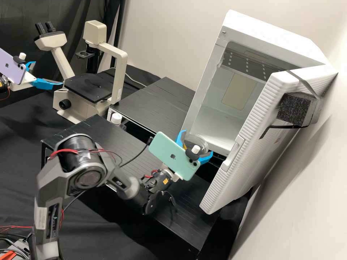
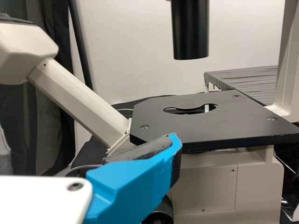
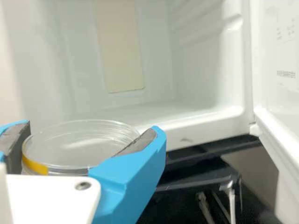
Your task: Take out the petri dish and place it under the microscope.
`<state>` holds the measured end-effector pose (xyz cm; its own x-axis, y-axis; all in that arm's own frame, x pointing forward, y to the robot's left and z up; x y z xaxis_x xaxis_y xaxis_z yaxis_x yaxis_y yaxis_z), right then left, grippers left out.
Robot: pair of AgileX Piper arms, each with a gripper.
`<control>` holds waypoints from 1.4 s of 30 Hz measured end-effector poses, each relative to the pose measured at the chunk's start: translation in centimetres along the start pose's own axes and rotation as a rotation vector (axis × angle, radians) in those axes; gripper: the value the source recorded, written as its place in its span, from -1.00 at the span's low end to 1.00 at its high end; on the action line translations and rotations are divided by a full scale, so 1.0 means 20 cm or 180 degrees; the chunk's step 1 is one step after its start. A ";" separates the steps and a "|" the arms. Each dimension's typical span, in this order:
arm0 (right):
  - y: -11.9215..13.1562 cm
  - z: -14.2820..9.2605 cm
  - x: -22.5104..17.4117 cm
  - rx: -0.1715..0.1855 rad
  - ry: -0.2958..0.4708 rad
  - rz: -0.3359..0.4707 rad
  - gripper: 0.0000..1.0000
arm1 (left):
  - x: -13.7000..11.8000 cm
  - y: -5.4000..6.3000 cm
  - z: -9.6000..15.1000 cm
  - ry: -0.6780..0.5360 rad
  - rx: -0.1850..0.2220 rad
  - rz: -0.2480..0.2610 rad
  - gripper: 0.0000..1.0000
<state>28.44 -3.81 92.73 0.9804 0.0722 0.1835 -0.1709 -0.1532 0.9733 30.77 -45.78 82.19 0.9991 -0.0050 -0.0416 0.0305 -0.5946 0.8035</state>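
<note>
In the high view, grasps the petri dish (image 1: 195,141) in the jaws of the right gripper (image 1: 197,145), before the open compact refrigerator (image 1: 265,32) toward 2 o'clock. Toward 10 o'clock from the dish, holds the jaws of the left gripper (image 1: 47,73) released near the inverted microscope (image 1: 121,65).

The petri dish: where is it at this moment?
In the right wrist view, the petri dish is held between the right gripper's two blue fingers, at the mouth of the open white cabinet.

One of the left fingers (image 1: 44,85) is near the black microscope stage (image 2: 205,128), which has an opening (image 2: 176,110).
</note>
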 end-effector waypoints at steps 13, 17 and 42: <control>-0.31 -0.50 -0.33 -0.0190 0.1023 -0.0571 -1.00 | 0.00 0.00 0.00 0.0000 0.0000 0.0000 1.00; -0.42 -0.62 -0.37 -0.0233 0.1349 -0.0729 -1.00 | 0.00 0.00 0.00 0.0000 0.0000 0.0000 1.00; -1.01 -1.19 -0.19 -0.0650 0.1530 -0.1392 -1.00 | 0.00 0.00 0.00 0.0000 0.0000 0.0000 1.00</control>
<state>25.78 22.45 75.71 0.8190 0.5222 -0.2378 0.1697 0.1754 0.9698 30.77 -45.78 82.19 0.9991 -0.0050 -0.0416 0.0305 -0.5946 0.8035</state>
